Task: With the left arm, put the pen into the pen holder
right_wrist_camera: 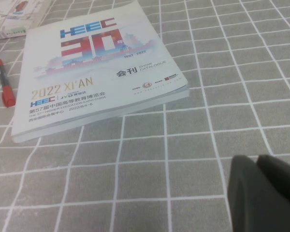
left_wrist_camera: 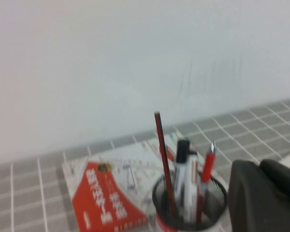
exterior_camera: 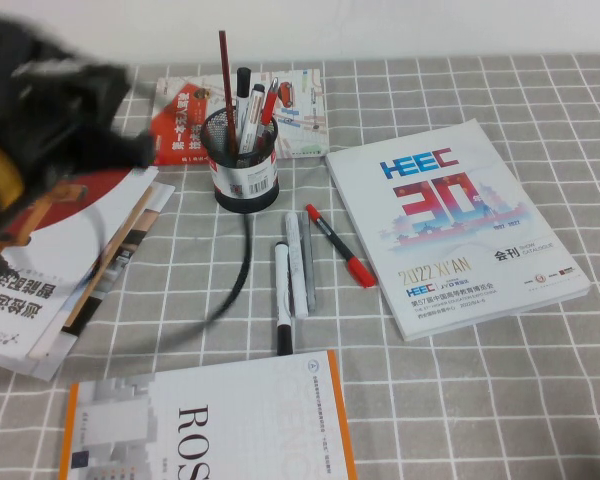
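The slim maroon pen (exterior_camera: 226, 85) stands upright in the black wire-mesh pen holder (exterior_camera: 244, 170). Left end effector (exterior_camera: 50, 120), at nine o'clock of the cup, is pressed together and empty; right end effector (right_wrist_camera: 266, 193): cannot tell.

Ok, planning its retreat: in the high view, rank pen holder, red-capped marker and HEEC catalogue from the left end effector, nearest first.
1. pen holder, centre-back, nearest the left end effector at far left.
2. red-capped marker, centre.
3. HEEC catalogue, right, near the right end effector.
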Tool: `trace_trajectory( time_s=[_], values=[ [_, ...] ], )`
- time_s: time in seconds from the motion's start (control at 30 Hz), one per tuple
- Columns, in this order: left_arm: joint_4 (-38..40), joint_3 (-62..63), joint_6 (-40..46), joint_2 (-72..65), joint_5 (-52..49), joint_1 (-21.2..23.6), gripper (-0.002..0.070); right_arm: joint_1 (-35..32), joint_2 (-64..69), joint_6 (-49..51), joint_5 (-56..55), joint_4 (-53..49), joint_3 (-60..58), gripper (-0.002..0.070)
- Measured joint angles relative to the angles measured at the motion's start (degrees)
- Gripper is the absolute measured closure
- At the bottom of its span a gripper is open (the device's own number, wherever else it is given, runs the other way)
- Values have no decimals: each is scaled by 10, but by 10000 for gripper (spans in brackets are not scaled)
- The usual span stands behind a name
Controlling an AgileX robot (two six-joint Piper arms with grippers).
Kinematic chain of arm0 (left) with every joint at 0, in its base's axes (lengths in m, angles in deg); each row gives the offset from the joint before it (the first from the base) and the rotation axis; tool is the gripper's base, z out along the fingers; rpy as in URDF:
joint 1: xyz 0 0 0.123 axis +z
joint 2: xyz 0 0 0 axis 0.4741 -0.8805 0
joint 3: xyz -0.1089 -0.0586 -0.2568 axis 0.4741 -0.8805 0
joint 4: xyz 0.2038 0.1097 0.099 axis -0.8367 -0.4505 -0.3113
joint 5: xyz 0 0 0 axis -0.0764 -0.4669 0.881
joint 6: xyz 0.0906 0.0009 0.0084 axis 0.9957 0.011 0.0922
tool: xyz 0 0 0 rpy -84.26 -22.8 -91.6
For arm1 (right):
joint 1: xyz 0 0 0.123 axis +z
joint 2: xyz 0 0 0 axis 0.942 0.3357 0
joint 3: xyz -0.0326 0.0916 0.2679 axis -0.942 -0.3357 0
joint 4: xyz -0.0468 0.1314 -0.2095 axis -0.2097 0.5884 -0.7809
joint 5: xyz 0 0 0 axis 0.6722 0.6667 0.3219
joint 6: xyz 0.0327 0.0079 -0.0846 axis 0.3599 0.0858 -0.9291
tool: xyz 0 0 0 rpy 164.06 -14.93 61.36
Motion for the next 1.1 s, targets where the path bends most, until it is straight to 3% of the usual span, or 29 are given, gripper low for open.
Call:
trace_trajectory(
  time_s=[0.43,0.6,1.1],
  values=[
    [0,-221,-90,375,-117,0,676,0,0,0,0,0,0,689],
    [2,-284,-169,490,-152,0,676,0,0,0,0,0,0,689],
    [3,-361,-205,542,-203,0,676,0,0,0,0,0,0,689]
  ],
)
